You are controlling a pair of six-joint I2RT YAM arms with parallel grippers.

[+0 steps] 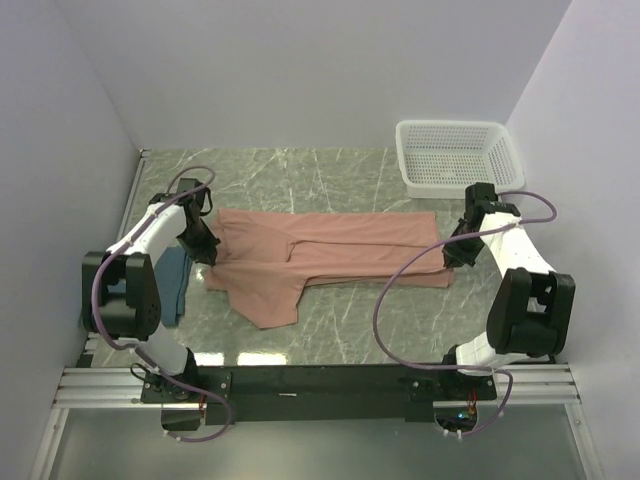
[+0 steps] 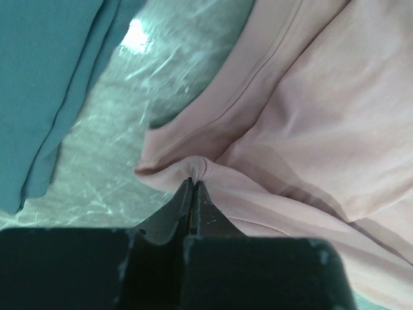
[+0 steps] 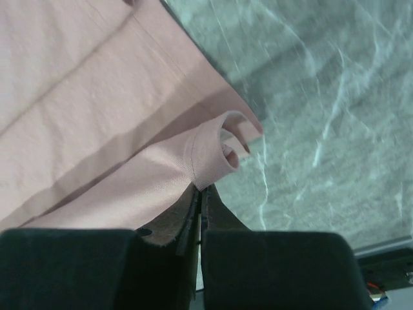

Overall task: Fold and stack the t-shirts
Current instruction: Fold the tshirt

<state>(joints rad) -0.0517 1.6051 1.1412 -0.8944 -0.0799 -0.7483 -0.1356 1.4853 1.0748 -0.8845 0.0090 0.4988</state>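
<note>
Green marble table (image 1: 330, 180) enclosed by pale walls (image 1: 300, 70), with a basket (image 1: 455, 155) beyond the right claw (image 1: 452, 250). The pink shirt (image 1: 340, 245) stretches between the claws, each clenched on one end; the teal shirt (image 1: 175, 285) lies left of the left claw (image 1: 205, 245). The wrist views alone show the pinched hems, the top view alone the basket.

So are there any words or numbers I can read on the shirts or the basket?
No text can be read anywhere in these pictures.
On the salmon-pink cloth t-shirt: no print shows in any view.
On the teal-blue cloth t-shirt: plain, no writing.
On the white plastic mesh basket: no label shows.
</note>
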